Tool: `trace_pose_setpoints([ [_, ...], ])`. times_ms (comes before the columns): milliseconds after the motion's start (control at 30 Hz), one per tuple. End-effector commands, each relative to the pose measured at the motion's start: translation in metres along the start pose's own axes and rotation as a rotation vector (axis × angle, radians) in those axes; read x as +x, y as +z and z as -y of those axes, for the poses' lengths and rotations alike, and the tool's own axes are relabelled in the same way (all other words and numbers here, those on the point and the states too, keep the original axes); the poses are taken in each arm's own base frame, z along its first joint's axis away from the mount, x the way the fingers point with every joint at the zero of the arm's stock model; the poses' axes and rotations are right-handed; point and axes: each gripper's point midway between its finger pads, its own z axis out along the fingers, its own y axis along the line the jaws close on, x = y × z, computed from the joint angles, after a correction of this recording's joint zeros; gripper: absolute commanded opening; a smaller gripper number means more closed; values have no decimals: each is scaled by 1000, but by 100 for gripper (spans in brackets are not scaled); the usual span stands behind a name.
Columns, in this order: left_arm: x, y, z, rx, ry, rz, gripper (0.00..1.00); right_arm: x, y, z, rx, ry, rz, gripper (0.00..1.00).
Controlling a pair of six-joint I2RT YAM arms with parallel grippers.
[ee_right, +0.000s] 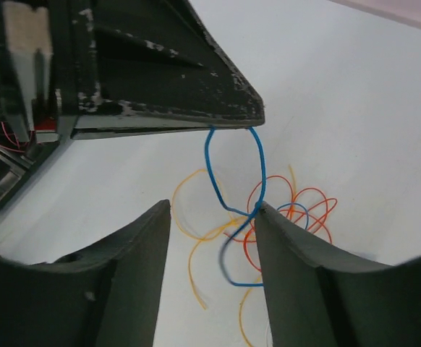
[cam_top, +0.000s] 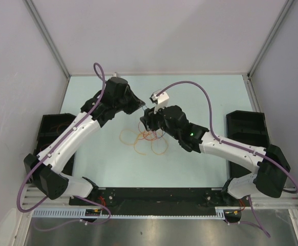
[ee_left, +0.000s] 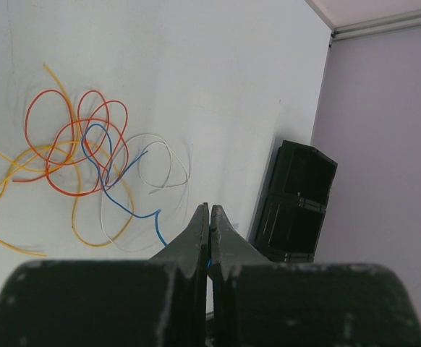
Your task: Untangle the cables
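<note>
The cables [cam_top: 148, 139] lie in a loose tangle of red, orange, pale and blue wires on the table between the arms. In the left wrist view the red loops [ee_left: 51, 137], orange wire [ee_left: 8, 238] and pale wire [ee_left: 160, 163] lie flat. The blue cable [ee_left: 134, 211] rises into my left gripper [ee_left: 210, 211], which is shut on it. In the right wrist view the blue cable [ee_right: 209, 163] hangs as a loop from the left gripper [ee_right: 254, 123]. My right gripper [ee_right: 212, 205] is open around the loop. The wire touches its right finger [ee_right: 283, 238].
A black bin [cam_top: 51, 128] sits at the table's left edge and another black bin [cam_top: 249, 125] at the right edge; the latter also shows in the left wrist view [ee_left: 297, 202]. Grey walls enclose the pale table [cam_top: 200, 154] on three sides.
</note>
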Motion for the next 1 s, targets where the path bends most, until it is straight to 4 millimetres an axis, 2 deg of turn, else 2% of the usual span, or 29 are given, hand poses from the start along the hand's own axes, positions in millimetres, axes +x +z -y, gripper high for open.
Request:
trace_pose_setpoints([
  [0, -9, -8, 16, 35, -22, 21, 0, -44, 2, -7, 38, -32, 136, 44],
  [33, -8, -7, 15, 31, -22, 19, 0, -41, 3, -9, 42, -45, 132, 38],
  [67, -8, -7, 15, 32, -20, 21, 0, -43, 3, -7, 62, -47, 140, 25],
  [167, -7, -6, 14, 28, -20, 18, 0, -43, 5, -3, 94, -54, 145, 8],
  [367, -5, -5, 12, 36, -18, 9, 0, -39, 8, 0, 118, -46, 137, 0],
  [600, 0, -8, 21, 102, 29, -15, 3, -48, 3, -2, 111, -36, 160, 0],
  [700, 1, -12, 28, 155, 70, -17, 19, -57, -4, -3, 104, -32, 183, 0],
  [733, -2, -13, 28, 159, 99, -10, 42, -61, -6, -2, 107, -29, 193, 0],
  [800, -8, -19, 24, 156, 119, 4, 63, -69, -13, 2, 115, -25, 211, 0],
  [833, -15, -21, 20, 150, 138, 17, 78, -73, -17, 3, 119, -25, 216, 0],
  [900, -24, -31, 15, 146, 154, 35, 91, -85, -27, 12, 137, -17, 239, 0],
  [967, -40, -38, 5, 124, 192, 67, 93, -93, -36, 20, 155, -12, 252, 0],
])
